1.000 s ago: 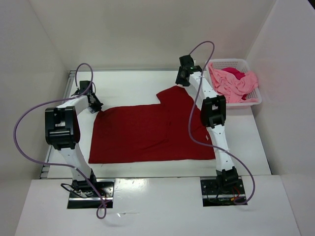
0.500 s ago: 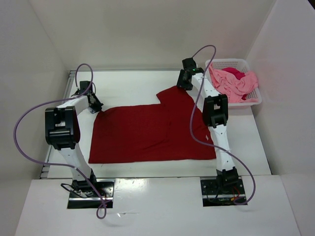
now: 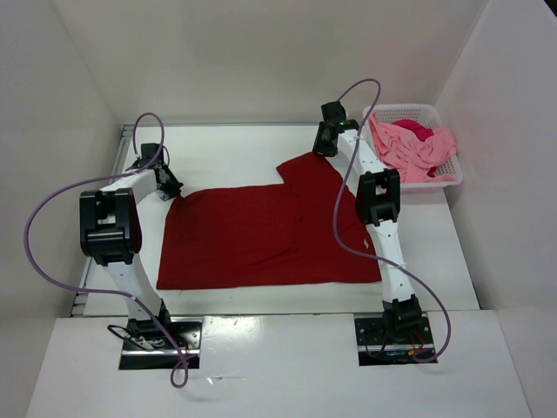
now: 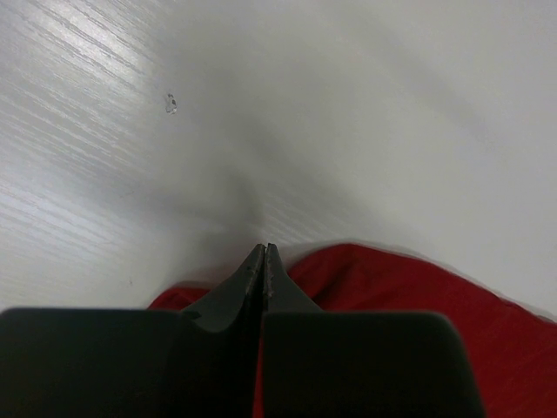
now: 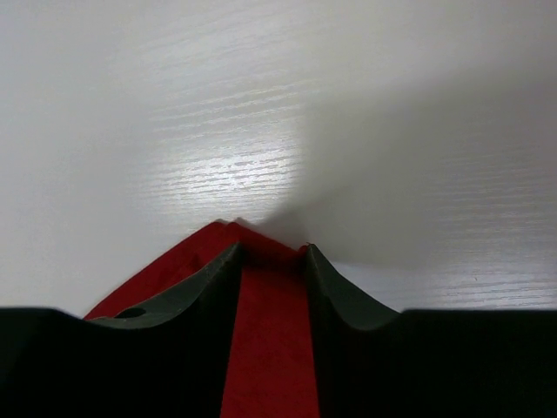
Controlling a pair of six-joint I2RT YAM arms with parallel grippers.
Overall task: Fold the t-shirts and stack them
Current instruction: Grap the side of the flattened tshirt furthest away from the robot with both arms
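A dark red t-shirt [image 3: 261,235] lies spread flat on the white table. My left gripper [image 3: 170,187] is at its far left corner, jaws pressed together on the cloth edge [image 4: 365,279], tips [image 4: 264,246] right at the hem. At the tip of the far sleeve is my right gripper [image 3: 324,144]. Its jaws stand apart [image 5: 270,248] astride the red sleeve corner [image 5: 265,331], which lies flat between them. A light pink t-shirt [image 3: 419,155] and a magenta-pink t-shirt [image 3: 416,129] are bunched in the basket.
The white mesh basket [image 3: 409,110] stands at the far right by the wall. White walls close in the table on three sides. Bare tabletop [image 3: 235,152] shows beyond the shirt. Purple cables loop off both arms.
The right wrist shifted slightly right, then back a little, staying at the sleeve tip. The left arm and the red shirt have not moved.
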